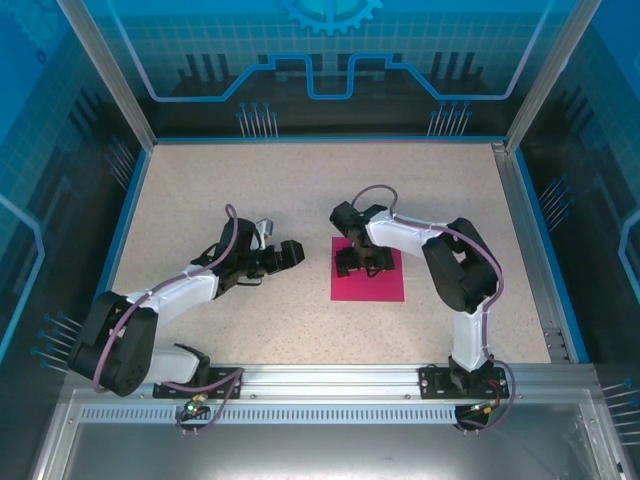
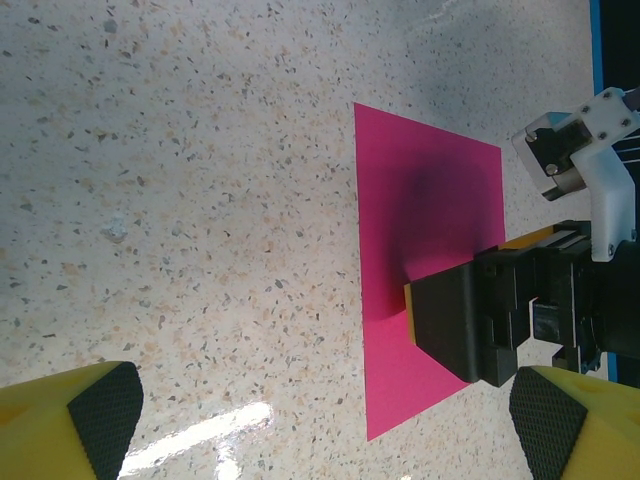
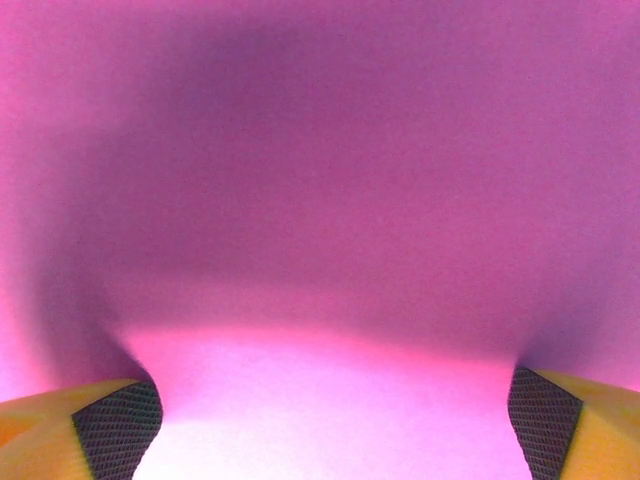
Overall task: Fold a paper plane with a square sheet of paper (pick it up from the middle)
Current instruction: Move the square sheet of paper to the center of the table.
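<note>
The square sheet of paper [image 1: 378,285] is magenta-pink and lies flat and unfolded on the speckled table, right of centre. My right gripper [image 1: 358,264] points down over the sheet's middle, jaws open. In the right wrist view the pink sheet [image 3: 320,200] lies close below the right gripper [image 3: 330,435], whose fingertips [image 3: 120,425] stand wide apart. My left gripper [image 1: 291,252] hovers left of the sheet, apart from it and facing it. In the left wrist view the left gripper [image 2: 325,425] is open over bare table, with the sheet [image 2: 430,190] and the right gripper [image 2: 460,320] beyond.
The speckled table [image 1: 250,190] is bounded by blue edge strips and clear walls on three sides. An aluminium rail [image 1: 330,378] with both arm bases runs along the near edge. The right arm's elbow [image 1: 462,270] stands just right of the sheet.
</note>
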Motion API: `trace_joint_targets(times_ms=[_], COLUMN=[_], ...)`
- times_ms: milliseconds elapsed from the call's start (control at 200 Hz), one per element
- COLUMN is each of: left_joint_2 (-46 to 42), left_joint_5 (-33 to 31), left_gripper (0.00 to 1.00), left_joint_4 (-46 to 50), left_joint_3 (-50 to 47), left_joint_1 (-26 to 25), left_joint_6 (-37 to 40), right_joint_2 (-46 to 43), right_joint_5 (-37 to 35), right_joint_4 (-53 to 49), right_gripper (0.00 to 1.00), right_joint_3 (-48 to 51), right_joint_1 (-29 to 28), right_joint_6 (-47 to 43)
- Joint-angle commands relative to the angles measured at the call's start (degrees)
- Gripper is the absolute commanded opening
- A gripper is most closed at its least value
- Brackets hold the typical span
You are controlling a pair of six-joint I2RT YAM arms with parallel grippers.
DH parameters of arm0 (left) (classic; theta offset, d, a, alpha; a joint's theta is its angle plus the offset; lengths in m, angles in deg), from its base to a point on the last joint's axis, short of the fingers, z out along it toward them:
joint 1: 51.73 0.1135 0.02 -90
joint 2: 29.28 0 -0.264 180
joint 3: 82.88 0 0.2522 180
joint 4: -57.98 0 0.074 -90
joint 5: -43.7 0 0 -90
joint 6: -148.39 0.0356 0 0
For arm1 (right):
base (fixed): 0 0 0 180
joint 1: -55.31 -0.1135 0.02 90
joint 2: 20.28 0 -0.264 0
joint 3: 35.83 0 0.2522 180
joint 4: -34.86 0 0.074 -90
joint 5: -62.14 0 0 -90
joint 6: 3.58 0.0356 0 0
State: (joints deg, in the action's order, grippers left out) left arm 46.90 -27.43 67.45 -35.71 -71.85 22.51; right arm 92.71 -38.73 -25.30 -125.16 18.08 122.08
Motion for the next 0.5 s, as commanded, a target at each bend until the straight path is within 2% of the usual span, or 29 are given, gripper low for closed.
trace_joint_targets(times_ms=[0, 190, 305, 495], left_joint_2=[-0.46, -0.94, -0.95, -1.34], left_joint_5=[-0.68, -0.77, -0.85, -1.03], left_gripper=[0.98, 0.98, 0.98, 0.98], left_joint_4=[1.03, 1.3, 1.31, 1.53], left_joint_3=[1.22, 1.4, 1.4, 1.13], left_joint_1=[-0.39, -0.45, -0.36, -0.45], left_joint_6=[0.95, 1.21, 1.31, 1.45], right_joint_2=[1.41, -1.58, 1.35, 7.03], right_joint_5=[-0.2, 0.0, 2.4, 1.96], right_joint_4=[0.38, 1.81, 2.86, 3.2], right_gripper=[0.99, 0.99, 0.99, 0.99], right_joint_3=[1.35, 1.35, 0.95, 1.91], right_joint_1=[-1.39, 1.79, 1.47, -0.1], right_joint_6=[0.84, 2.72, 2.65, 3.54])
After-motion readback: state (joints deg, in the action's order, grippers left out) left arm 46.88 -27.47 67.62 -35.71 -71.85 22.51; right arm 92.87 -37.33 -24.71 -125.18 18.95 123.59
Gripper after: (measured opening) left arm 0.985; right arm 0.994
